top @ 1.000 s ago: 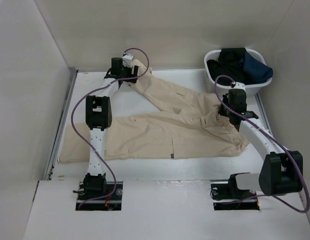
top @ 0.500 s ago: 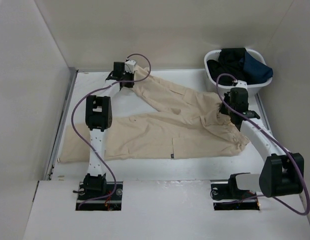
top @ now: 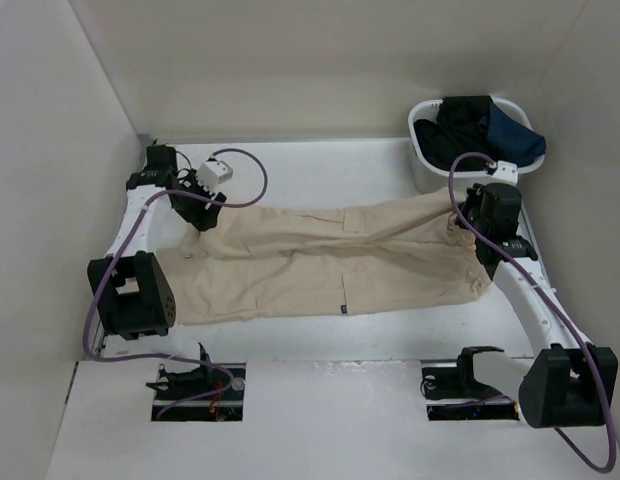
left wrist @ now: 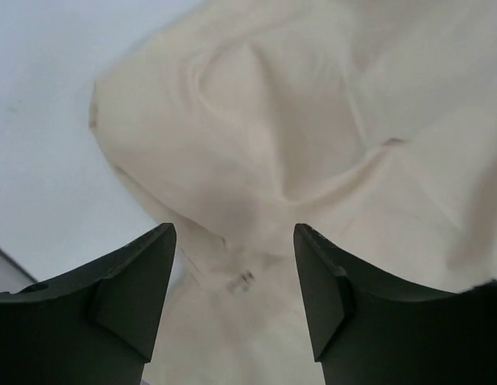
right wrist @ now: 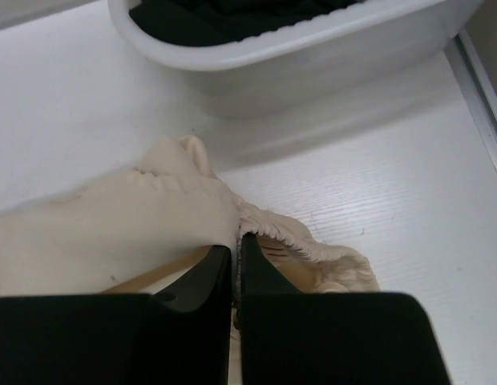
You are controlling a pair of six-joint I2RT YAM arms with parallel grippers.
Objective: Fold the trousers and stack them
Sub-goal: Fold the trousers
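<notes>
The beige trousers point(top: 320, 255) lie across the table, waist at the right and both legs running left, the far leg laid along the near one. A small dark tag point(top: 343, 309) shows on the near leg. My left gripper point(top: 203, 214) hovers over the far leg's cuff end. In the left wrist view it point(left wrist: 232, 234) is open, with rumpled cloth point(left wrist: 313, 120) below and nothing between the fingers. My right gripper point(top: 466, 222) is at the waist. In the right wrist view it point(right wrist: 236, 238) is shut on the gathered waistband point(right wrist: 296, 237).
A white basket point(top: 418, 150) holding black and navy garments point(top: 480, 125) stands at the back right, close behind the right gripper; its wall point(right wrist: 313, 48) fills the top of the right wrist view. Walls enclose the table on the left, back and right.
The left arm swung from the back centre to the left, bringing the far leg down beside the near leg, then opened and let the cuff go. The right gripper kept its hold on the waist.
</notes>
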